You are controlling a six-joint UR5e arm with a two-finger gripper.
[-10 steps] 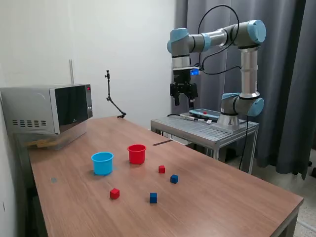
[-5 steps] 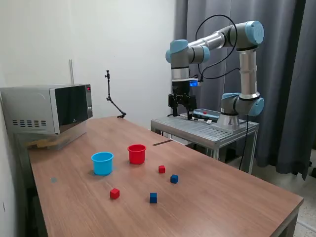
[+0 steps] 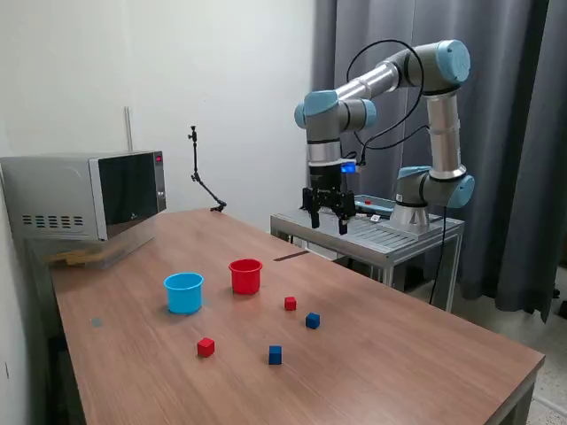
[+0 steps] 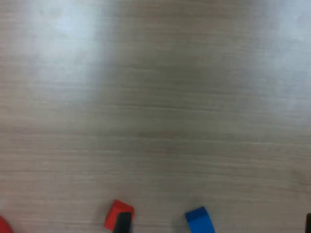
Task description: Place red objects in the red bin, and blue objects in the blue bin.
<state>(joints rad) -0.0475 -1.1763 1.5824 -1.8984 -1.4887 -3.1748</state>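
My gripper (image 3: pixel 328 221) hangs open and empty, well above the wooden table (image 3: pixel 399 354) near its far edge. On the table stand the red bin (image 3: pixel 245 276) and, on the exterior view's left of it, the blue bin (image 3: pixel 183 292). One red cube (image 3: pixel 291 304) lies near the red bin and another (image 3: pixel 205 347) lies closer to the front. Two blue cubes (image 3: pixel 313 320) (image 3: pixel 275 355) lie nearby. The blurred wrist view shows a red cube (image 4: pixel 116 211) partly behind a dark fingertip (image 4: pixel 124 223), a blue cube (image 4: pixel 199 221) and a sliver of the red bin (image 4: pixel 2 226).
A microwave (image 3: pixel 89 195) sits at the table's far corner on the exterior view's left. A thin black stand (image 3: pixel 199 177) rises at the back edge. The arm's base stands on a metal cart (image 3: pixel 372 232) behind the table, in front of a dark curtain.
The gripper has come down steadily from high up and shifted slightly. The cups and cubes have not moved.
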